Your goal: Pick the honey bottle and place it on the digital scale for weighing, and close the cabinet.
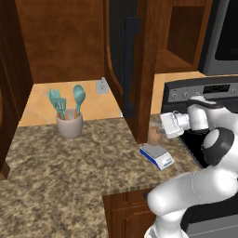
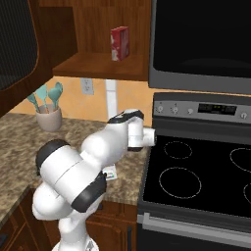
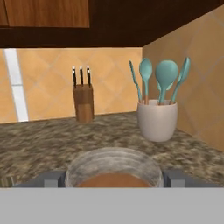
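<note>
3 views are giving us this moment, and we are reading each from left to right. In the left base view, the beige utensil cup is standing on the speckled stone counter with teal spoons and spatulas rising out of it. Right of it, the cabinet door is hanging wide open, its long dark bar handle facing us. Just past the door's lower edge, the honey bottle is sitting between the fingers of the gripper, directly above the digital scale; we cannot tell whether bottle and scale are touching. The scale is lying on the counter near its front edge, close beside the black stove.

In the hand view, a wooden knife block is standing at the back wall, the utensil cup is to its right, and the bottle's rounded top is filling the gap between the 2 finger tips low in the frame. The jaws are standing about halfway apart and closed around the bottle.

In the right base view, a red box is resting on the open cabinet shelf, with the microwave to its right.
</note>
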### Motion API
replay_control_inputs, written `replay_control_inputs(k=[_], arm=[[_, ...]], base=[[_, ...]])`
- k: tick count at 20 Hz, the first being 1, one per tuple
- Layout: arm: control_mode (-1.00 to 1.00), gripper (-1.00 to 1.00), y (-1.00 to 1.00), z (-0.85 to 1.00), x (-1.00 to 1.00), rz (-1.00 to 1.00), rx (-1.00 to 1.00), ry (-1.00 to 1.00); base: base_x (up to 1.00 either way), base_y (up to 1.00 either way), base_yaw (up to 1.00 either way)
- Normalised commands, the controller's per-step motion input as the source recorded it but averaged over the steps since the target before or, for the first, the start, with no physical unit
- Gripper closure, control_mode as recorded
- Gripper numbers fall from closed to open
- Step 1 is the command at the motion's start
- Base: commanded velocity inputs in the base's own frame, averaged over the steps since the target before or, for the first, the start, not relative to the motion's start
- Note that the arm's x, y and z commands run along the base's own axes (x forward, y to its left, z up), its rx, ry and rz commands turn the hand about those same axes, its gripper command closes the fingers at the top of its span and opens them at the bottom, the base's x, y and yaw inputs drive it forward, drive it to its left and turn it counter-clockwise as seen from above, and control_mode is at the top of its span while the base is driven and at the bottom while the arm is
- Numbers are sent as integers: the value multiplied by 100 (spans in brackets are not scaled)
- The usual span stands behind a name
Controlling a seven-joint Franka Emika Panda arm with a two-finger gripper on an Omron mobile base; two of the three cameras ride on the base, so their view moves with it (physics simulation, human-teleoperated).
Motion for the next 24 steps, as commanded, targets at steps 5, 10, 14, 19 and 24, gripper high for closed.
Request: replay_control_inputs(k=[5, 10, 14, 19, 24], arm=[[-100, 100, 0, -31, 0, 0, 0, 0], [-100, 100, 0, -37, 0, 0, 0, 0], [-100, 100, 0, -32, -1, 0, 0, -1], [-100, 100, 11, -2, -32, 0, 0, 0], [-100, 100, 19, -6, -13, 0, -1, 0]], base=[[0, 0, 0], [0, 0, 0], [0, 0, 0], [0, 0, 0], [0, 0, 0]])
